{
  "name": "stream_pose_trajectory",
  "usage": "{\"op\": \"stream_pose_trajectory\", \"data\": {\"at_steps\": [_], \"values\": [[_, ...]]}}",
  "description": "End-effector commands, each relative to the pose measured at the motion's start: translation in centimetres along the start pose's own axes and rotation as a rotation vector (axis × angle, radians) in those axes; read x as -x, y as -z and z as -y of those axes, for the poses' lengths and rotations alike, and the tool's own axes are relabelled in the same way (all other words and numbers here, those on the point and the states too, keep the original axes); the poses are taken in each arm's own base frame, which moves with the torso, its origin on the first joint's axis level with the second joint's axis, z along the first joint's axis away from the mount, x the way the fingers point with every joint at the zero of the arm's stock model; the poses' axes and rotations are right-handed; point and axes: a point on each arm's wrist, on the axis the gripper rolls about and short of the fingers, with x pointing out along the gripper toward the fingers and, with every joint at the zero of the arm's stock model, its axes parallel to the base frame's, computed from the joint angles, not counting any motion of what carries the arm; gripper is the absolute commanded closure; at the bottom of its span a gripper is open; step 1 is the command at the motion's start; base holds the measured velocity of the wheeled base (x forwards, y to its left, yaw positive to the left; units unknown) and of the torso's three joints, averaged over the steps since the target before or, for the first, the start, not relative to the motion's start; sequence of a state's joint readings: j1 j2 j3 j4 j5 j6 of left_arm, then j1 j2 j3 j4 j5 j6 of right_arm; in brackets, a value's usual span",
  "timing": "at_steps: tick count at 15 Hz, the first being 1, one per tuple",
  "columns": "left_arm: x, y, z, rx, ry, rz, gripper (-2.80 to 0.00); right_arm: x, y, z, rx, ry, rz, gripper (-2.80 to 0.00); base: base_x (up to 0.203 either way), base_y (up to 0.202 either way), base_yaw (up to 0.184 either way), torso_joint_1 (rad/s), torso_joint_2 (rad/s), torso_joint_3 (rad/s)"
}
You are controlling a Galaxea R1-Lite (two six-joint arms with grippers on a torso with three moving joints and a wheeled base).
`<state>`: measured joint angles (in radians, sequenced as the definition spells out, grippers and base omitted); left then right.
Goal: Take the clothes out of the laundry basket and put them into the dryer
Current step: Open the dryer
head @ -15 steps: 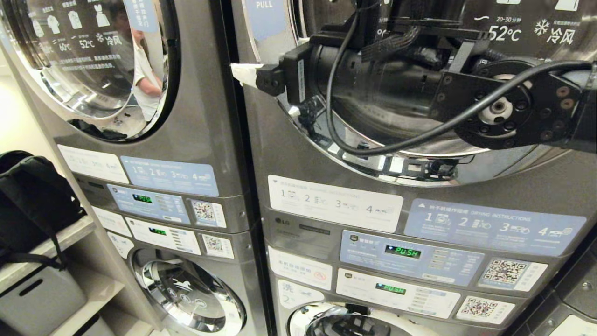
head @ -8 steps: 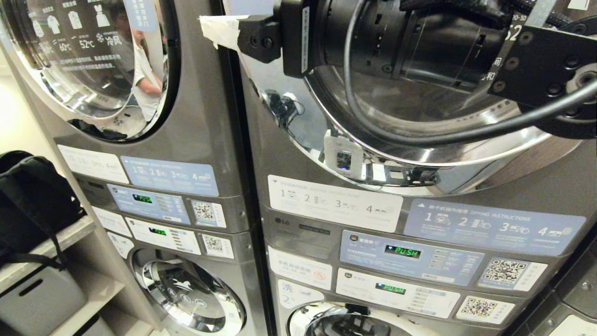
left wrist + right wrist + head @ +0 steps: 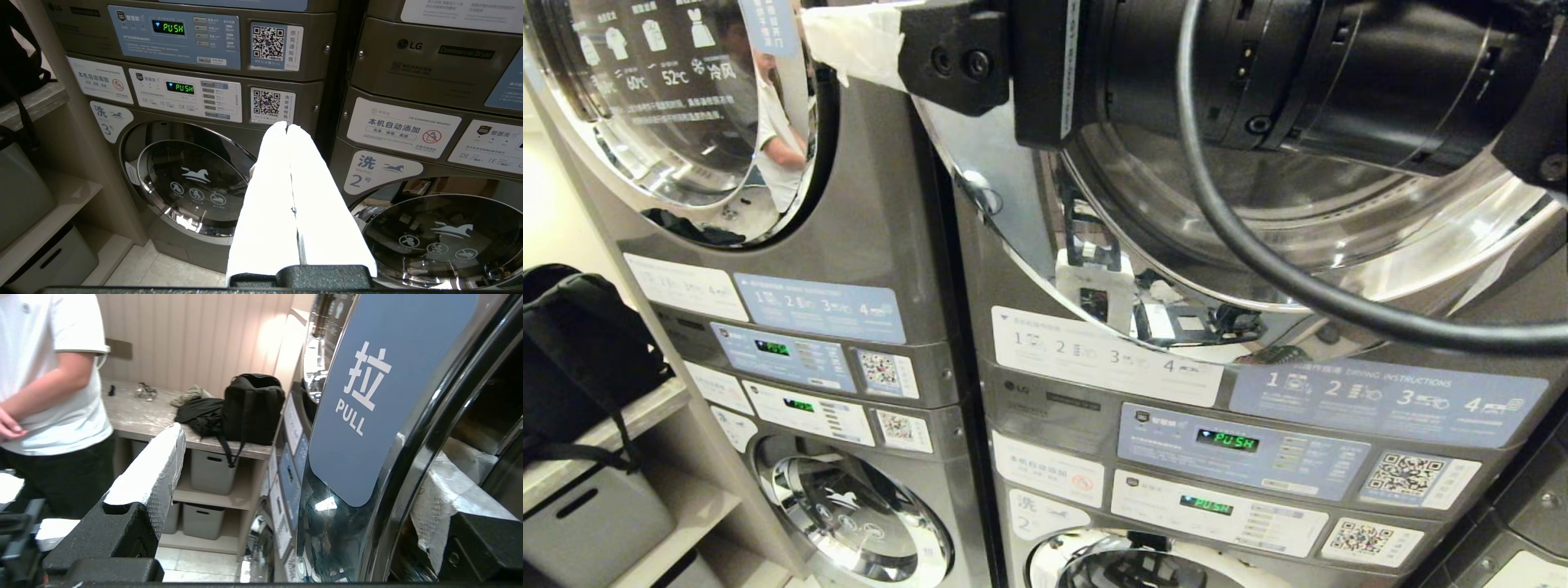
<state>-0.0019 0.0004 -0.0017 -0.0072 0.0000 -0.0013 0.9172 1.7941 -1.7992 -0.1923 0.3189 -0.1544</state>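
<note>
Door-opening is the step in hand: from the head, the right gripper [image 3: 849,45] reaches the left rim of the grey steel dryer's round glass door [image 3: 1013,212]; pulling outward steadily should serve best. From the left wrist, the left gripper [image 3: 288,128] hangs low, white-taped fingers pressed together. From the right wrist, spread fingers [image 3: 151,465] straddle the door edge beside the blue "PULL" label [image 3: 367,400]. Grey storage bins and a greenish cloth show.

Illumination is bright, warm indoor light. Strong glare and reflections appear on the chrome dryer door [image 3: 1045,269]. The nearby right arm [image 3: 1298,73] renders slightly soft.
</note>
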Motion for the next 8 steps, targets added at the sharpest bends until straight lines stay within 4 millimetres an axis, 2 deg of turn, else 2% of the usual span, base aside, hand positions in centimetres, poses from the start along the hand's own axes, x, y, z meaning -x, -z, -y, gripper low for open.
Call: {"op": "stream_pose_trajectory", "data": {"at_steps": [1, 8], "values": [[0.0, 0.0, 0.0, 0.0, 0.0, 0.001, 0.0, 1.0, -0.9, -0.7, -0.001, -0.016, 0.013, -2.8, 0.0, 0.0, 0.0, 0.0, 0.0, 0.0], [0.0, 0.0, 0.0, 0.0, 0.0, 0.001, 0.0, 5.1, -1.5, -2.1, -0.013, -0.027, -0.019, -2.8, 0.0, 0.0, 0.0, 0.0, 0.0, 0.0]]}}
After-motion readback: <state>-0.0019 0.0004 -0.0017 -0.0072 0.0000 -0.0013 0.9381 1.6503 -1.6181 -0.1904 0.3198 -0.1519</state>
